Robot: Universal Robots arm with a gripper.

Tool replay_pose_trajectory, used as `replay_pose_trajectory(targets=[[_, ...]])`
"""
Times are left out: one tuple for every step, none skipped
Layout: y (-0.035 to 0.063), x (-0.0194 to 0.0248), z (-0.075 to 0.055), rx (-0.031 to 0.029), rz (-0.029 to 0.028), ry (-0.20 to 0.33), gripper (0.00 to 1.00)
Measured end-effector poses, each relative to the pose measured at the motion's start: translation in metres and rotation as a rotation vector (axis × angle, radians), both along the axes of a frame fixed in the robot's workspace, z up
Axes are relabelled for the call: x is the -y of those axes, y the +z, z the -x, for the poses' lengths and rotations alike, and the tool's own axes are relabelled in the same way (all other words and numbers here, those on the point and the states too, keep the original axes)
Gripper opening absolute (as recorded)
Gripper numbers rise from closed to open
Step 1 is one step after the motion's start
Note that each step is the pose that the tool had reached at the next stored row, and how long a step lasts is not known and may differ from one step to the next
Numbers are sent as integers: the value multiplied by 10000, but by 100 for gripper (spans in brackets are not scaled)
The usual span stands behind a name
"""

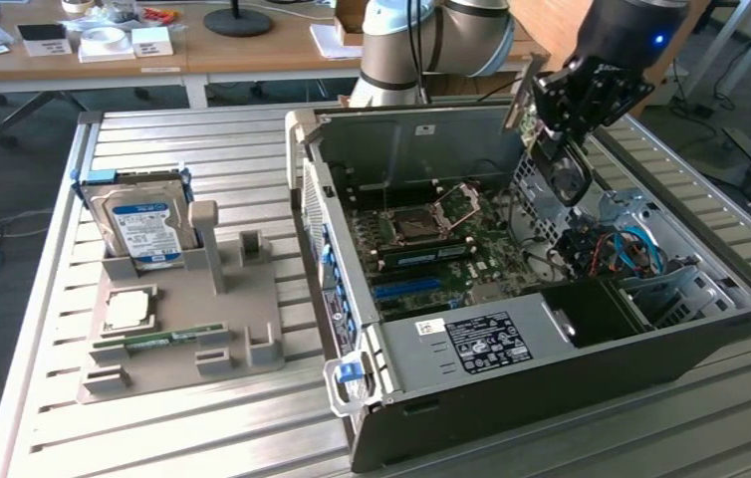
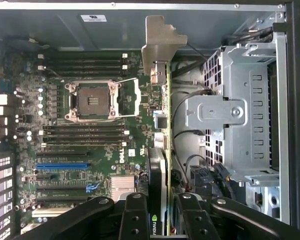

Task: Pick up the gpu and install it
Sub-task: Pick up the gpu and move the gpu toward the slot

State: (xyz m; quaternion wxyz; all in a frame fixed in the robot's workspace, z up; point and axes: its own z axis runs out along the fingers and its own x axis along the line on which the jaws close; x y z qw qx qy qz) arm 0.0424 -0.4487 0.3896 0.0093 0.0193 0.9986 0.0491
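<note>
Black hand [image 2: 162, 207] clamps the gpu [image 2: 157, 170] edge-on above the motherboard [image 2: 90, 150] of the open computer case [image 1: 589, 368] on the bench [image 1: 176, 438].

Open tower case [image 1: 535, 388] lying on its side on the slatted metal table [image 1: 149, 438], motherboard [image 2: 105, 150] facing up. There's the CPU socket [image 2: 92, 100] mid-board, a blue slot [image 2: 62, 165] further along, and a silver drive cage [image 2: 240, 110] beside the board. Over at the exterior view's left sits a grey holder tray [image 1: 236, 299]: hard drive [image 1: 140, 227] standing upright, CPU chip [image 1: 129, 307] in front of it, RAM stick [image 1: 163, 339] lying nearby.
</note>
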Motion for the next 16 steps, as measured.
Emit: replay_pose_trajectory(targets=[[-3, 0, 0, -1, 1, 0, 26], [-3, 0, 0, -1, 2, 0, 26], [-3, 0, 0, -1, 3, 0, 26], [-5, 4, -1, 0, -1, 1, 26], [-5, 9, -2, 0, -1, 2, 26], [-5, 16, -3, 0, -1, 2, 26], [-5, 24, -3, -1, 0, 1, 26], [-5, 31, -4, 0, 0, 0, 26], [-5, 36, -4, 0, 0, 0, 26], [-5, 41, -5, 0, 1, -1, 26], [-5, 45, -6, 0, -1, 0, 26], [-5, 48, -6, -1, 0, 0, 26], [-5, 49, -7, 0, 0, 0, 26], [-5, 49, -7, 0, 0, 0, 26], [-5, 49, -7, -1, 0, 0, 26], [-5, 50, -7, 0, 0, 0, 26]])
